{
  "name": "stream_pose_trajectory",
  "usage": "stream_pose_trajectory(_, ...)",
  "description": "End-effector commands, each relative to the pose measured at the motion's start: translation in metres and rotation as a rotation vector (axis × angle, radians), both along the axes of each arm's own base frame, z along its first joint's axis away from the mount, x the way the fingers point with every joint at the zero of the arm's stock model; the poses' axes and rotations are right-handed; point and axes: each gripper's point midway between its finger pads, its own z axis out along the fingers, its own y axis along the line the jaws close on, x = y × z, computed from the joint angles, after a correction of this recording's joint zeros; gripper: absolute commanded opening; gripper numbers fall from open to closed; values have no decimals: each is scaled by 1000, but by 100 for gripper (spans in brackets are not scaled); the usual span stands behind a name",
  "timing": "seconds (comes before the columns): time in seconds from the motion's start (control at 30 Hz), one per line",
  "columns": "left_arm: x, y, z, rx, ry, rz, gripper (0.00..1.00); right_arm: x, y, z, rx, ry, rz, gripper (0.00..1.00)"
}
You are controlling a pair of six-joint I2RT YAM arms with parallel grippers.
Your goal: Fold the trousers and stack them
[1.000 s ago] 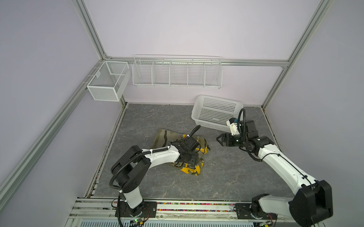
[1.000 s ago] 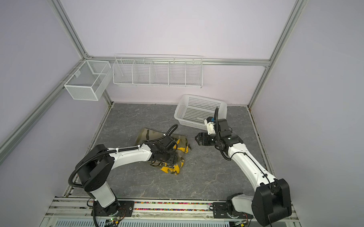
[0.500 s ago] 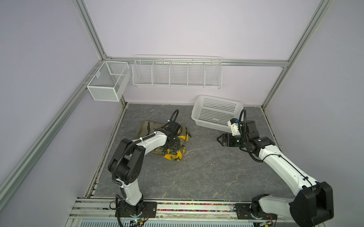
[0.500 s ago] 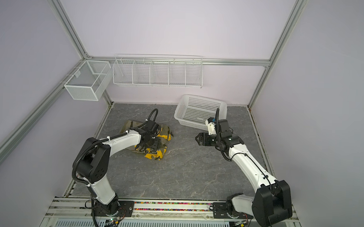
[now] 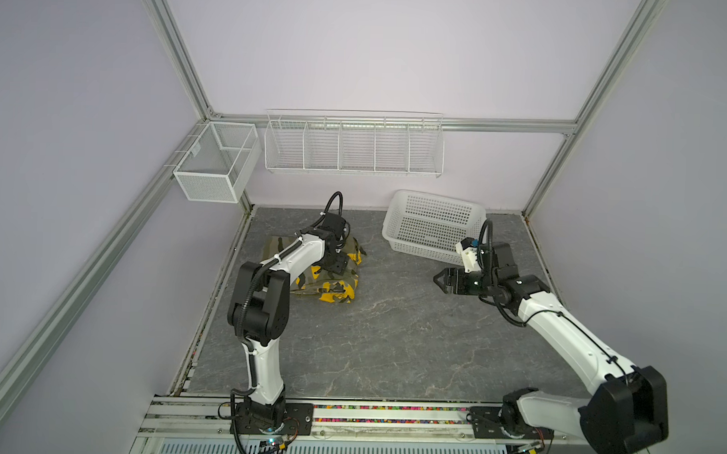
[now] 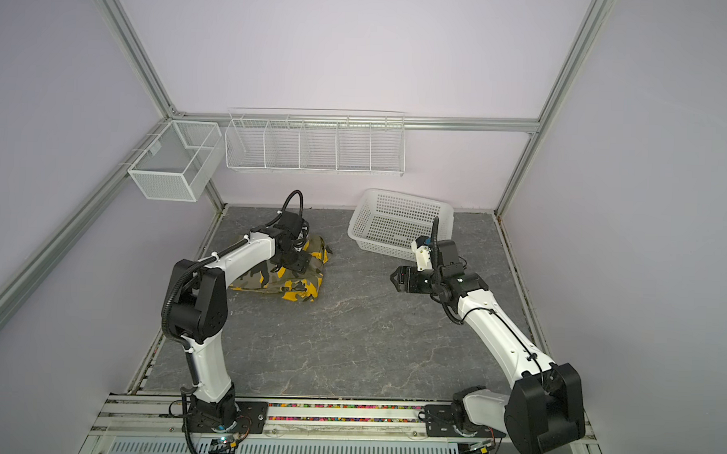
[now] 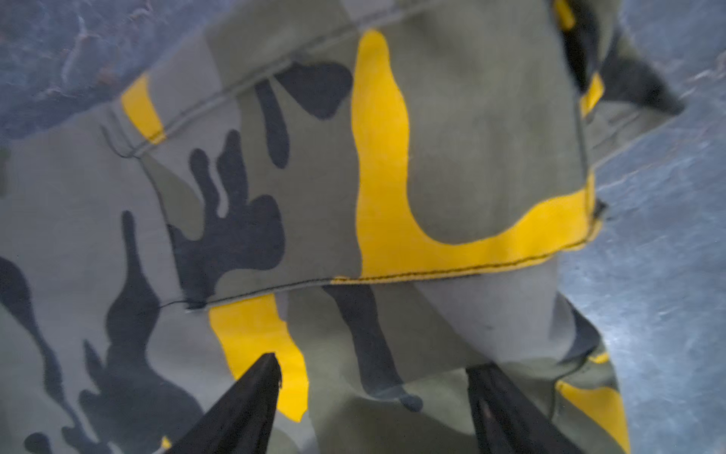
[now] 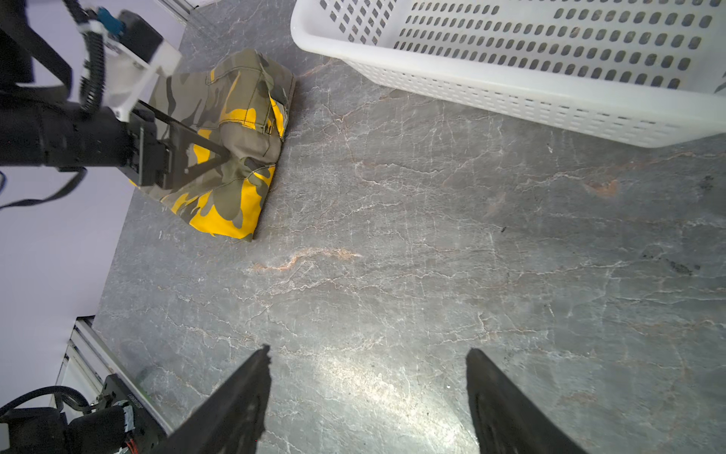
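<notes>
Right gripper (image 5: 437, 279), jaws apart, hovers near the white basket (image 5: 419, 246).

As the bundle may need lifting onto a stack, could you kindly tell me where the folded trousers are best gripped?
Probably the thick rounded fold of the trousers facing the table's bare middle, approached low from that side, one of the fingers above and one beneath. All layers seem to meet there, whereas the opposite side lies close to the table's edge beneath the left arm.
</notes>
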Motion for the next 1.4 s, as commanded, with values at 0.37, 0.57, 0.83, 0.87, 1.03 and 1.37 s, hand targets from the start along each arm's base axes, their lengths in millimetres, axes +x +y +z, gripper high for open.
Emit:
stream_pose_trajectory(0.37, -75, 54, 14, -118, -13, 508, 82, -1, 2, 21, 96, -34, -28, 93)
stream_pose_trajectory(0.57, -71, 55, -19, -206, -22, 524, 82, -5, 3, 23, 116, -32, -30, 93)
stream_pose_trajectory(0.83, -77, 56, -59, -155, 50, 504, 79, -9, 0, 20, 108, -26, -36, 93)
stream_pose_trajectory(0.87, -77, 56, -63, -159, 52, 504, 79, -9, 0, 19, 107, -25, -37, 93)
stream_pose_trajectory(1.03, -62, 59, -75, -141, 47, 511, 73, -8, 0, 15, 104, -15, -39, 93)
stream_pose_trajectory(1.37, -7, 78, -61, -174, 27, 525, 66, -8, -2, 13, 104, -10, -52, 93)
